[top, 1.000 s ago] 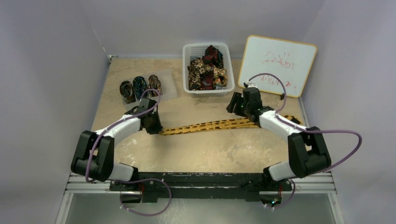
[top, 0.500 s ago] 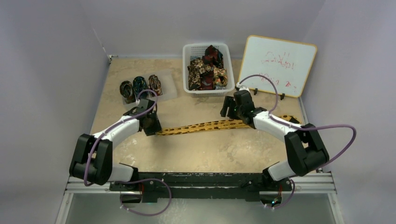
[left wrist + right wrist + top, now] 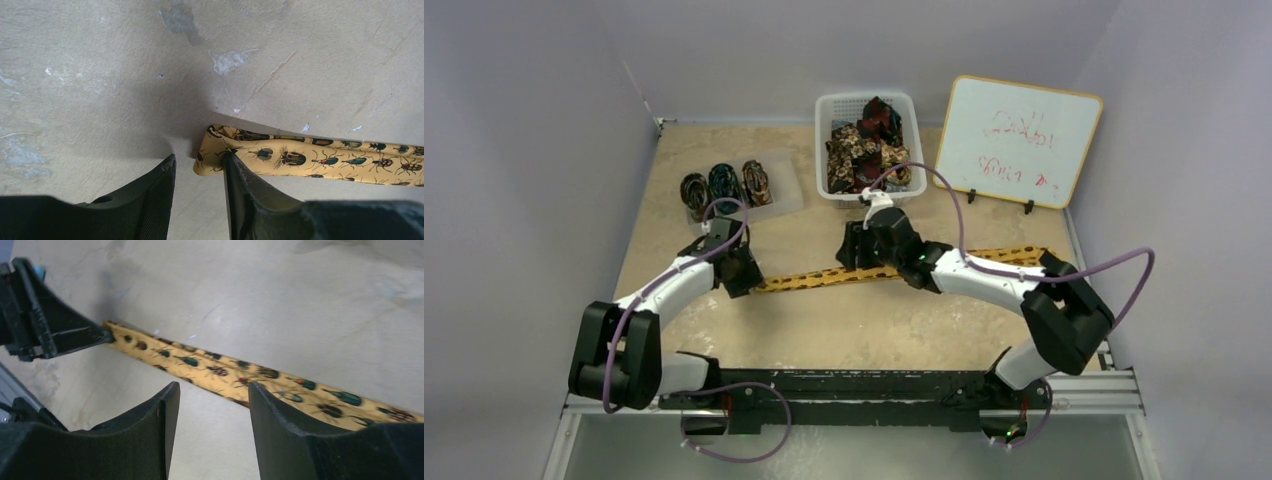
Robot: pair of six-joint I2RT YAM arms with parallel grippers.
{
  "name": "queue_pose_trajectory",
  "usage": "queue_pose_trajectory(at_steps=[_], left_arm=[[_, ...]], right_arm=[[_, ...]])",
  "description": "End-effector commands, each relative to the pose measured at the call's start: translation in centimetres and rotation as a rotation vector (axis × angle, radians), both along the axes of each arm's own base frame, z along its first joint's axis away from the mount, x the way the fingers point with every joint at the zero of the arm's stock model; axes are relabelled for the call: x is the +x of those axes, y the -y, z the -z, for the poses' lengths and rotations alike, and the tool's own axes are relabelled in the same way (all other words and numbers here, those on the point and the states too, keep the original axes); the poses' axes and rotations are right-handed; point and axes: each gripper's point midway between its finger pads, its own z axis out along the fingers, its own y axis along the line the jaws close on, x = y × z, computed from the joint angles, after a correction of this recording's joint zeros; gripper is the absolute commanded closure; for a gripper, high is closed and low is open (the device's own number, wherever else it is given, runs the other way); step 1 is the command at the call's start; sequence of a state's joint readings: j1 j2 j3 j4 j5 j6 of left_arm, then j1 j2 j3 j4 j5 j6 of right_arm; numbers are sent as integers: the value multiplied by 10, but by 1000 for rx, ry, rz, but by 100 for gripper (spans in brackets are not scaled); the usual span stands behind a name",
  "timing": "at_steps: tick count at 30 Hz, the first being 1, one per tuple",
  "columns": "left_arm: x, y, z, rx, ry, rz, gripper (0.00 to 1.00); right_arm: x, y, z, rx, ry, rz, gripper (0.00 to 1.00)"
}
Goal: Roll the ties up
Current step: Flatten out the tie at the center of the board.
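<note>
Left wrist: tie (image 3: 300, 160) touching left gripper (image 3: 199, 157)

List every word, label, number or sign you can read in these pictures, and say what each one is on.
Whiteboard: two lines of red handwriting, too blurred to read.
Yellow tie: printed with beetle pictures only, no words.
Basket and everything else in view: no readable text, labels or numbers.
</note>
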State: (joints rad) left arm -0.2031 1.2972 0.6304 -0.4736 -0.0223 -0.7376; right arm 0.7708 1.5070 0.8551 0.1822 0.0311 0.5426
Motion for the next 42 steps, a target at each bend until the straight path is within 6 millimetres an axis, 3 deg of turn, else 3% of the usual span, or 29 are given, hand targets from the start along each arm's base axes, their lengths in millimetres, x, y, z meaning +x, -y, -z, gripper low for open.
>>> queue_pose_trajectory(at_steps=[1,5,7,10,14,17,18,21,28,30,31,33,38,42], left_arm=[[7,9,-9,-56,57,23,61],[6,13,-20,-84,84,22,54],[5,15,-26,-107,100,17,47],[7,17,-37,-130,134,13,39],[11,19,-48,-168,169,6,34],[13,20,-55,-193,197,14,31],[14,19,-57,-197,204,14,30],[15,18,-61,-239,237,32,27],[9,20,-57,-324,247,32,25],[4,18,-51,-319,238,25,25],[3,16,-49,-307,233,11,25],[3,13,-46,-291,231,-1,25],[3,3,-42,-236,225,-15,25],[5,7,-42,-252,238,5,25]], right_arm=[[2,-36,-27,43,80,-34,44],[10,-32,-49,16,164,30,43],[15,-20,-70,27,219,88,38],[16,-8,-81,30,256,130,26],[17,-1,-99,60,298,158,21],[13,-1,-128,143,345,151,2],[15,2,-134,166,360,172,1],[16,0,-129,204,348,201,1],[1,-40,-120,364,279,47,1],[1,-45,-104,391,190,82,1],[1,-49,-86,347,126,69,1],[-1,-60,-68,299,72,0,1],[-4,-69,-57,300,61,-58,1],[-5,-78,-38,257,37,-105,12]])
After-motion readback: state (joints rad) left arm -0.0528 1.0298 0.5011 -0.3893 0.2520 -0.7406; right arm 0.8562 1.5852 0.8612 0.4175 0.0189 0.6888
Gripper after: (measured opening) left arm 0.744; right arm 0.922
